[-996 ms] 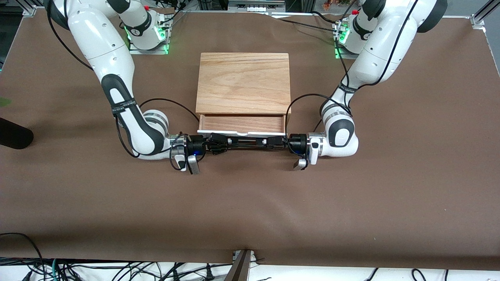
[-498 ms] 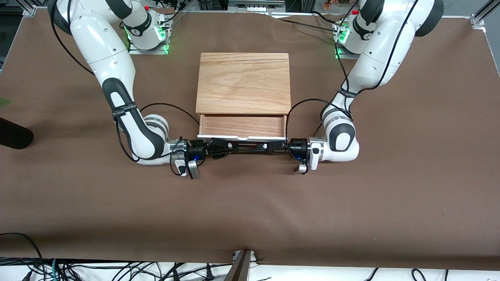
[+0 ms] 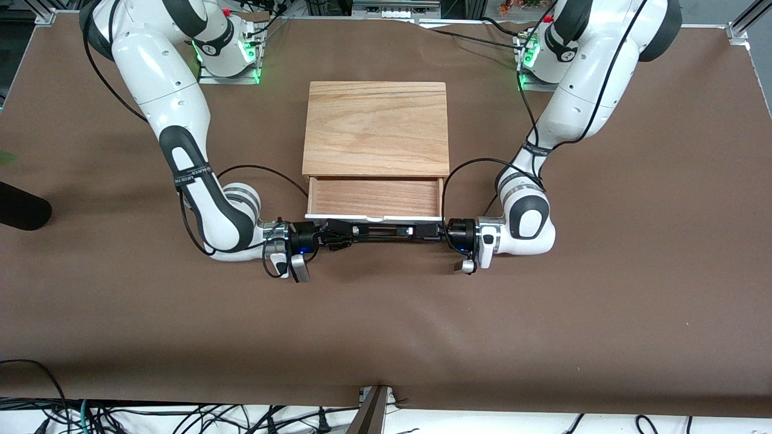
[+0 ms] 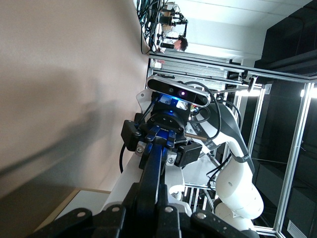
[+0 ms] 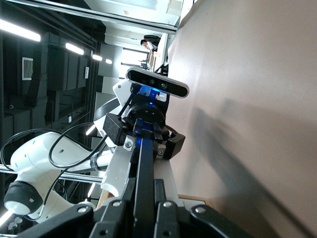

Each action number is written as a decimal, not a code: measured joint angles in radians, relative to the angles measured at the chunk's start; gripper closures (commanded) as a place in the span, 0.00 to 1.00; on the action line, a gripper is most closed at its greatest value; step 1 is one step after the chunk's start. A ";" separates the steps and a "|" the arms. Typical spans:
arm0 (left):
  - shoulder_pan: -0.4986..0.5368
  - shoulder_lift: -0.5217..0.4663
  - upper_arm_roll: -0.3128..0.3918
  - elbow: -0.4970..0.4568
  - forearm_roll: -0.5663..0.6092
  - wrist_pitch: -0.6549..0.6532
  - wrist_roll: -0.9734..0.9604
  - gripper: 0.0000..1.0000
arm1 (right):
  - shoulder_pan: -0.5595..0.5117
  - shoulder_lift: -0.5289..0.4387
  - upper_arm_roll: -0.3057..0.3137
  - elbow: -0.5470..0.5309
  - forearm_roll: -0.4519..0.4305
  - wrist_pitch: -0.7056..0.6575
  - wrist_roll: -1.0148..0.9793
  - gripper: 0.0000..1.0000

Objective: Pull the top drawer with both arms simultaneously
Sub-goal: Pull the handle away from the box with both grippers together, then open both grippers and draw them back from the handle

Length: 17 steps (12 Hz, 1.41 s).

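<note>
In front of the cabinet (image 3: pixel 376 128), the right gripper (image 3: pixel 345 231) clamps its fingers on the handle (image 3: pixel 381 230) at the right arm's end. The drawer (image 3: pixel 374 200) stands partly out (wood floor showing). The left gripper (image 3: pixel 422 231) pinches the handle's other end, both grippers level.

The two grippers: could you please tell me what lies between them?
In the front view, only the top drawer's thin black bar handle runs between the right gripper and the left gripper; each is shut on one end.
</note>
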 measured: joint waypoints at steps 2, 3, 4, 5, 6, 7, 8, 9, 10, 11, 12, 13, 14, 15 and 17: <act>0.000 0.004 0.002 0.007 0.000 -0.001 -0.004 0.89 | 0.000 0.007 0.000 0.012 -0.003 -0.001 0.004 1.00; -0.001 0.006 0.003 0.010 0.000 -0.001 -0.005 0.77 | 0.000 0.012 0.000 0.019 -0.006 -0.002 0.006 1.00; -0.001 0.006 0.004 0.012 0.000 0.000 -0.007 0.68 | 0.000 0.017 0.000 0.028 -0.009 -0.004 0.009 1.00; 0.001 0.006 0.011 0.012 0.000 -0.001 -0.031 0.67 | -0.001 0.019 0.000 0.033 -0.010 -0.004 0.013 1.00; 0.006 0.005 0.022 0.013 0.000 -0.002 -0.053 0.48 | -0.001 0.020 0.000 0.037 -0.011 -0.003 0.016 1.00; 0.014 0.006 0.036 0.012 0.000 0.001 -0.074 0.32 | -0.003 0.020 0.000 0.043 -0.012 0.004 0.022 1.00; 0.019 0.012 0.054 0.006 0.005 0.022 -0.084 0.22 | -0.011 0.020 -0.001 0.055 -0.007 0.017 0.027 0.94; 0.021 0.027 0.070 -0.005 0.014 0.034 -0.084 0.00 | -0.018 0.020 0.003 0.066 -0.007 0.018 0.031 0.75; 0.023 0.040 0.074 -0.014 0.016 0.034 -0.083 0.00 | -0.017 0.020 0.003 0.067 -0.007 0.020 0.032 0.54; 0.023 0.046 0.073 -0.018 0.016 0.034 -0.083 0.00 | -0.019 0.020 0.002 0.075 0.013 0.060 0.037 0.39; 0.023 0.045 0.073 -0.019 0.018 0.034 -0.087 0.00 | -0.030 0.021 0.001 0.093 0.027 0.090 0.049 0.32; 0.023 0.043 0.073 -0.017 0.030 0.034 -0.103 0.00 | -0.041 0.021 0.001 0.108 0.030 0.094 0.058 0.30; 0.027 0.037 0.074 -0.014 0.067 0.034 -0.134 0.00 | -0.048 0.021 0.001 0.115 0.031 0.094 0.065 0.29; 0.034 0.026 0.074 -0.009 0.110 0.035 -0.175 0.00 | -0.050 0.021 0.001 0.116 0.031 0.094 0.067 0.29; 0.061 -0.015 0.075 -0.001 0.216 0.035 -0.267 0.00 | -0.047 0.023 0.001 0.116 0.031 0.095 0.068 0.29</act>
